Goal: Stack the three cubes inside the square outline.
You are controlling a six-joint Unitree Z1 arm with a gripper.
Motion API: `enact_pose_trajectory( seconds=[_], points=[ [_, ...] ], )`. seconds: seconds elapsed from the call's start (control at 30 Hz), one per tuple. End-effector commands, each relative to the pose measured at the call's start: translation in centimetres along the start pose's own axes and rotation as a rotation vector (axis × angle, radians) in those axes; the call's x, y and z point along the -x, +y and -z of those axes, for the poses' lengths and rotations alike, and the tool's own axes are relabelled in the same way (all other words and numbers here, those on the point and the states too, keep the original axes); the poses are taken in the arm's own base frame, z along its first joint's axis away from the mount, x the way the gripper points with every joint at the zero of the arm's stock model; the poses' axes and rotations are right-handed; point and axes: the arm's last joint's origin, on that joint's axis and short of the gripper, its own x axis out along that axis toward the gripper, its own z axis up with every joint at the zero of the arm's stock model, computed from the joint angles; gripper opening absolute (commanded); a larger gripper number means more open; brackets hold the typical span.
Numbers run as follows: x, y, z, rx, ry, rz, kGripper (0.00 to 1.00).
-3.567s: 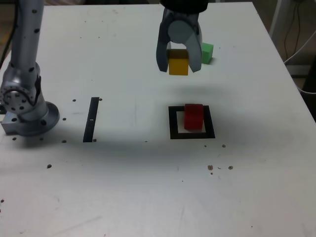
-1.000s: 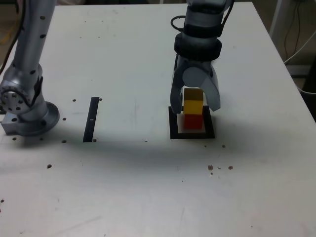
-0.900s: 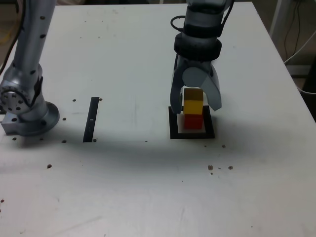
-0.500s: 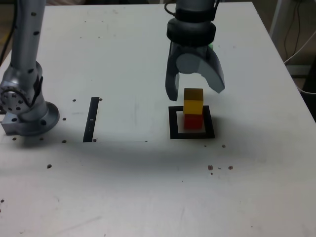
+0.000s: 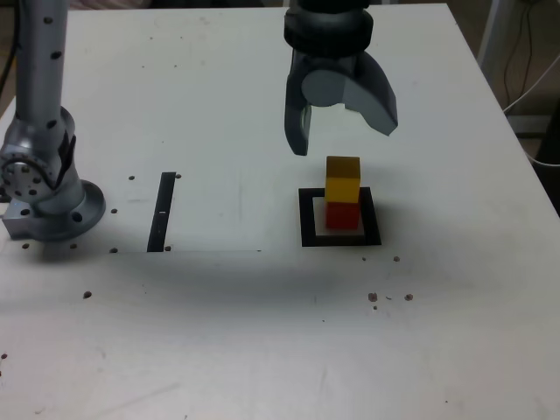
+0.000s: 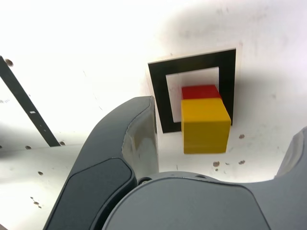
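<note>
The yellow cube [image 5: 343, 178] stands on the red cube [image 5: 343, 215] inside the square outline [image 5: 306, 220], a little right of the table's middle in the exterior view. My gripper [image 5: 343, 138] hangs open just above and behind the stack, touching neither cube and holding nothing. The wrist view looks down on the yellow cube [image 6: 205, 125], with a strip of the red cube [image 6: 200, 91] showing beyond it, inside the square outline [image 6: 160, 96]. One grey finger [image 6: 129, 139] stands well clear beside it. The green cube shows in neither view.
A thin black strip [image 5: 162, 212] lies on the white table at the exterior view's left, also seen as the black strip [image 6: 26, 108] in the wrist view. The arm's grey base [image 5: 44, 197] stands at the far left. Small dark specks dot the table. Cables hang past the right edge.
My gripper has opened and let go of the yellow cube, which stays on the red one. It has then risen and drawn back from the stack.
</note>
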Motion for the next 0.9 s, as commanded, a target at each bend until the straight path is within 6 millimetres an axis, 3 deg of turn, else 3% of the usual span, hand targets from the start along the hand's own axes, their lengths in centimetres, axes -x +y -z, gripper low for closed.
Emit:
enact_pose_trajectory(
  seconds=[0.0, 0.3, 0.6, 0.87],
  points=[
    [0.2, 0.7, 0.3, 0.005, -0.005, -0.005, 0.99],
    [-0.2, 4.7, 0.2, 0.01, 0.005, 0.001, 0.99],
    [-1.6, 10.9, -1.4, -0.018, 0.031, 0.032, 0.99],
    [-2.3, 15.7, -1.3, -0.014, 0.027, 0.043, 0.99]
  ],
)
